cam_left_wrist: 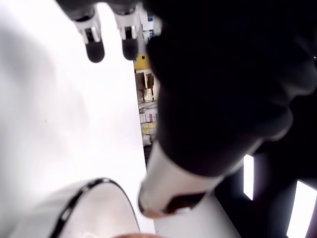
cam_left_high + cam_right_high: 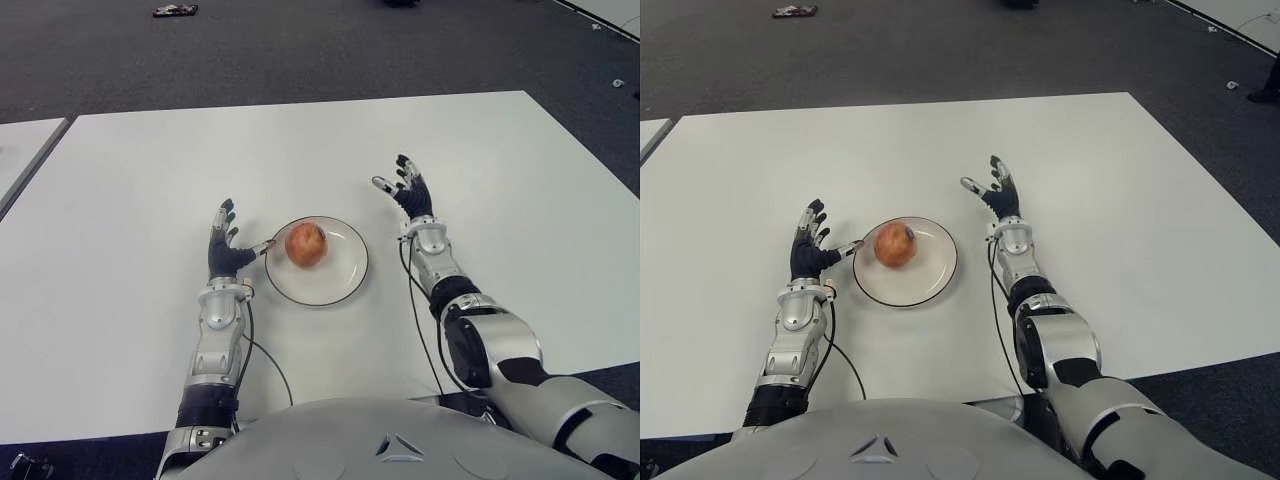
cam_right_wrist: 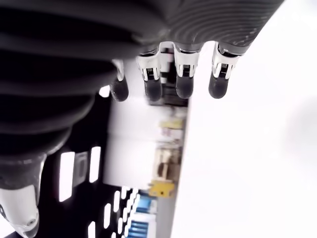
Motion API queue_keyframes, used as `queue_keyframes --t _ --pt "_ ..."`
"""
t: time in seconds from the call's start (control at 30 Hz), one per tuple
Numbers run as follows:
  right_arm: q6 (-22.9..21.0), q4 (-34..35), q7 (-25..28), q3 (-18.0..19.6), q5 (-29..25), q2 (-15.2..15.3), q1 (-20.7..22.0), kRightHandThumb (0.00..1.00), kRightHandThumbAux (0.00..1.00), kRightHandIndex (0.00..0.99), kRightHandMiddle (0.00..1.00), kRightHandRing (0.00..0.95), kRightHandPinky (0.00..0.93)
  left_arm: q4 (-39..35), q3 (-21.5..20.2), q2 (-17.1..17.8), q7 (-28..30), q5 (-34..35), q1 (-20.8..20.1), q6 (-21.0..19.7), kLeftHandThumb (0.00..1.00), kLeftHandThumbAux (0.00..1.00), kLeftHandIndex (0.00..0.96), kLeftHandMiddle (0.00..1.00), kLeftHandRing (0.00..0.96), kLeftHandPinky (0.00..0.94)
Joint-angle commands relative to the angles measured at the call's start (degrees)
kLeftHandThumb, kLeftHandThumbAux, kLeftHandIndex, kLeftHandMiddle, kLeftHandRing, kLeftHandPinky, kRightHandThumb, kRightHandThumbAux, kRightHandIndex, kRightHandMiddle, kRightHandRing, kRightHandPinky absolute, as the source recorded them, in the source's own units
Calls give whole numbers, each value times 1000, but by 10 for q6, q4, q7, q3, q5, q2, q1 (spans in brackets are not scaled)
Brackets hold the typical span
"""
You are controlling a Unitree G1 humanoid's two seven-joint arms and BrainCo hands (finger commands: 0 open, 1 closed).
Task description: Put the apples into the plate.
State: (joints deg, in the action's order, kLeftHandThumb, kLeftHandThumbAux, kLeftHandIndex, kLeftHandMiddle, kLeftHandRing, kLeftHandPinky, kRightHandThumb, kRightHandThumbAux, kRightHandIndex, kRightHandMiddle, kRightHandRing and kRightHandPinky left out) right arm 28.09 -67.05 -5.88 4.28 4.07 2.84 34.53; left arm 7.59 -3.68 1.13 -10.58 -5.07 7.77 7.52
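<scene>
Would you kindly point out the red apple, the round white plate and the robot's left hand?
Red apple (image 2: 306,244): left eye view, middle of its skin.
Round white plate (image 2: 345,270): left eye view, bare inner surface right of the apple.
Left hand (image 2: 224,250): left eye view, back of the palm.

Apple (image 2: 306,244) on plate (image 2: 340,278), hands flanking.

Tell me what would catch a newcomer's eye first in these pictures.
First, the red-yellow apple sitting in the round white plate with a dark rim, near the front middle of the bare white table. Next, the two robot hands flanking it, both open and holding nothing: the left hand just left of the plate, thumb near its rim, and the right hand to its far right.
</scene>
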Motion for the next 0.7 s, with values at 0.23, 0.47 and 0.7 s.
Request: queue_keyframes --t 0.23,0.47,0.7 --pt "-3 -8 19 17 -16 -9 -34 0 681 0 7 30 90 14 -2 1 1 -1 -6 -2 0 375 0 0 0 44" --pt "4 -5 18 20 -13 -10 -46 1 702 0 24 51 108 14 -2 2 3 0 -7 -2 0 379 0 0 0 43" --pt "12 -2 20 22 -14 -14 -61 30 729 0 37 65 109 16 -2 3 4 0 -8 -1 0 378 0 0 0 43"
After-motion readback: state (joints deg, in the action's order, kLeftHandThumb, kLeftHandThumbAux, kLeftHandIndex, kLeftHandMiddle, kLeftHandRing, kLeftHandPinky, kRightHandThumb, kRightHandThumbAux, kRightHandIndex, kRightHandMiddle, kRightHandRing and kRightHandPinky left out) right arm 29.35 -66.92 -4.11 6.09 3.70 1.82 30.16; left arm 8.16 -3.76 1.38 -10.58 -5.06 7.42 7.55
